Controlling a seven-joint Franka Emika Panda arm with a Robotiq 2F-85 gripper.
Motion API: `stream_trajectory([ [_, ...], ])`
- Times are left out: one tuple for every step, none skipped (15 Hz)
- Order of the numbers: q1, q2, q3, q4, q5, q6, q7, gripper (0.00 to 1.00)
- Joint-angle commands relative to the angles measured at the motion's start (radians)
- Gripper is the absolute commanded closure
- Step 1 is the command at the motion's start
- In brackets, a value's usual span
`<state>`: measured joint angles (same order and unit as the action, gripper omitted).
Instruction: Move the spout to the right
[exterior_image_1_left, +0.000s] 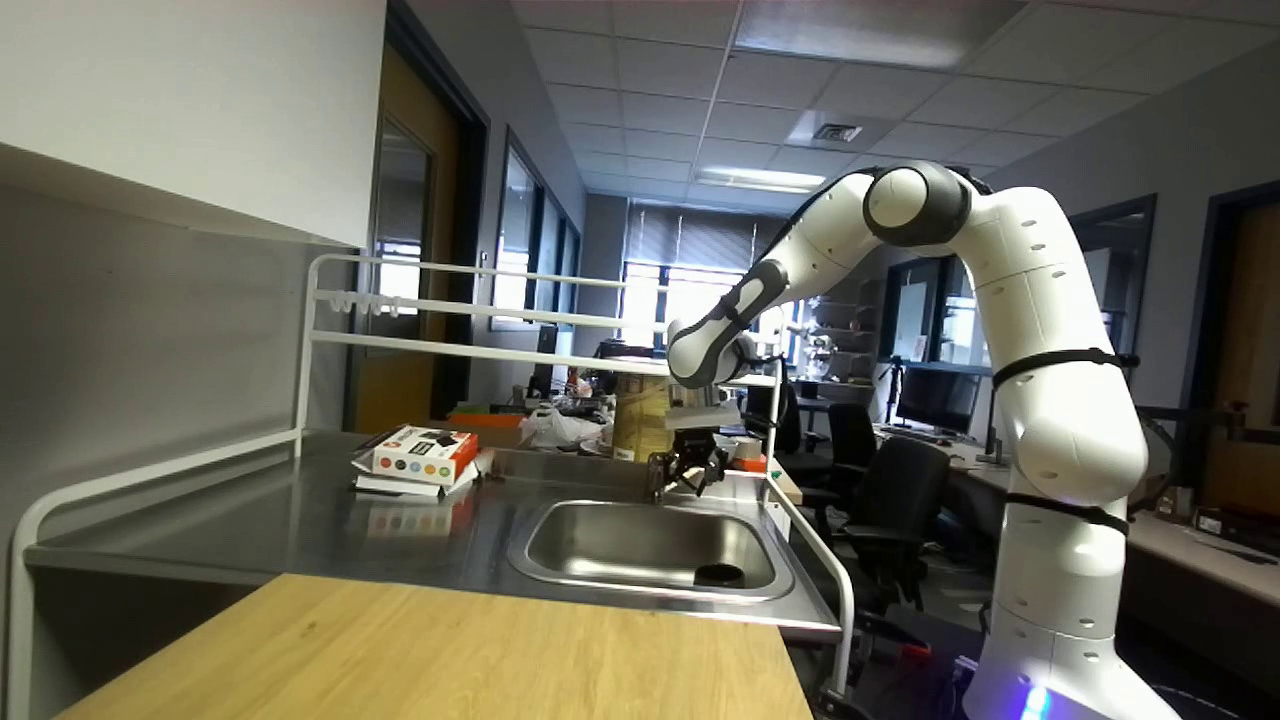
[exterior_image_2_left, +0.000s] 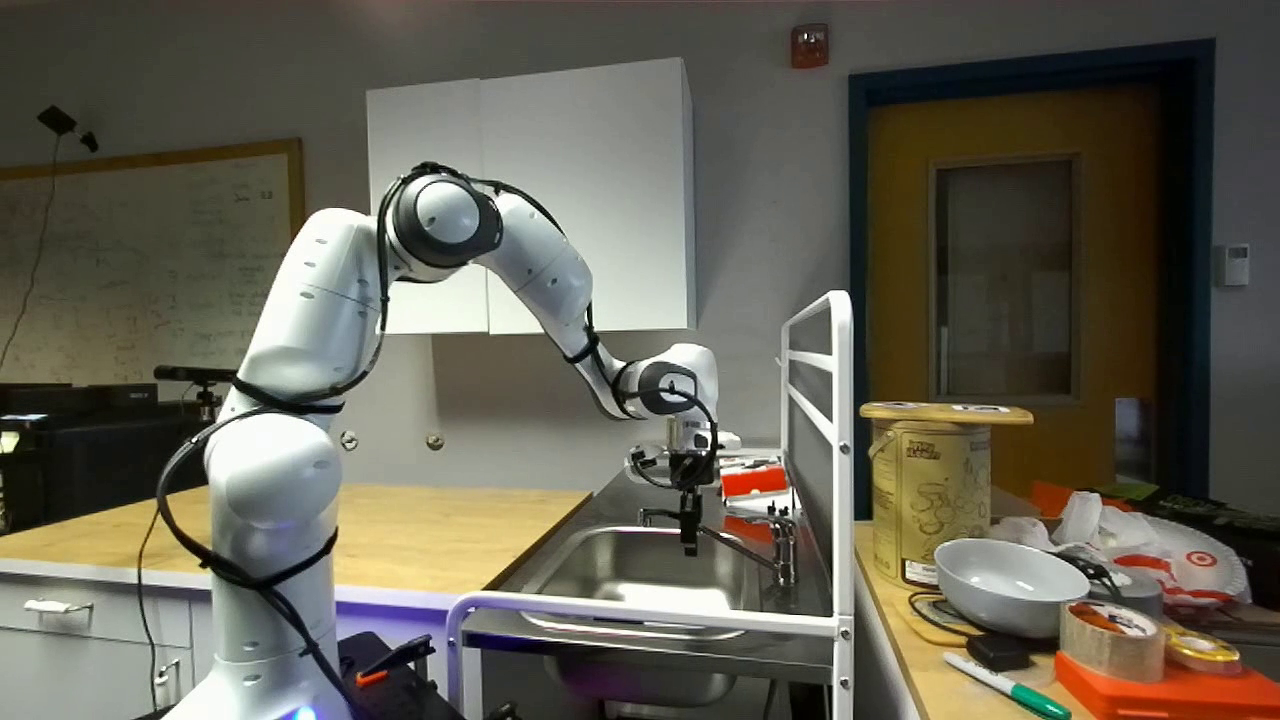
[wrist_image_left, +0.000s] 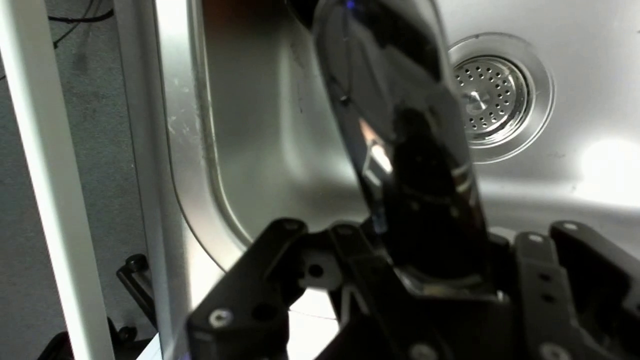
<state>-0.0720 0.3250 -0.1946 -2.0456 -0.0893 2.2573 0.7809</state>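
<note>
Spout (exterior_image_2_left: 738, 547): lower frame, right of centre in an exterior view, over basin (exterior_image_2_left: 620, 572).
Tool (wrist_image_left: 440, 247): fingers flank spout (whether clamped is unclear).
Swing: should run slow, level, arcing about tap base (exterior_image_2_left: 786, 560).

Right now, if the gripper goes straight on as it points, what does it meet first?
The gripper points down, so probably the spout between its fingers, though the depth is unclear. The sink lies below.
</note>
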Motion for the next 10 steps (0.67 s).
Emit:
stream_trajectory([
  [-0.004,-0.010,-0.012,-0.001,0.008,-0.013,0.001,0.68],
  [-0.003,-0.013,-0.012,-0.003,0.007,-0.014,0.000,0.62],
  [-0.003,-0.016,-0.013,-0.007,0.007,-0.015,-0.003,0.53],
  [-0.002,-0.020,-0.013,-0.010,0.007,-0.016,-0.004,0.47],
  [-0.002,-0.024,-0.013,-0.013,0.008,-0.017,-0.005,0.39],
  [-0.002,-0.031,-0.012,-0.018,0.009,-0.017,-0.009,0.31],
  [-0.002,-0.037,-0.011,-0.024,0.010,-0.014,-0.013,0.24],
  [-0.001,-0.047,-0.009,-0.033,0.009,-0.008,-0.017,0.15],
  [0.000,-0.057,-0.008,-0.041,0.009,-0.007,-0.022,0.08],
  [0.000,-0.068,-0.005,-0.049,0.009,-0.003,-0.029,0.02],
])
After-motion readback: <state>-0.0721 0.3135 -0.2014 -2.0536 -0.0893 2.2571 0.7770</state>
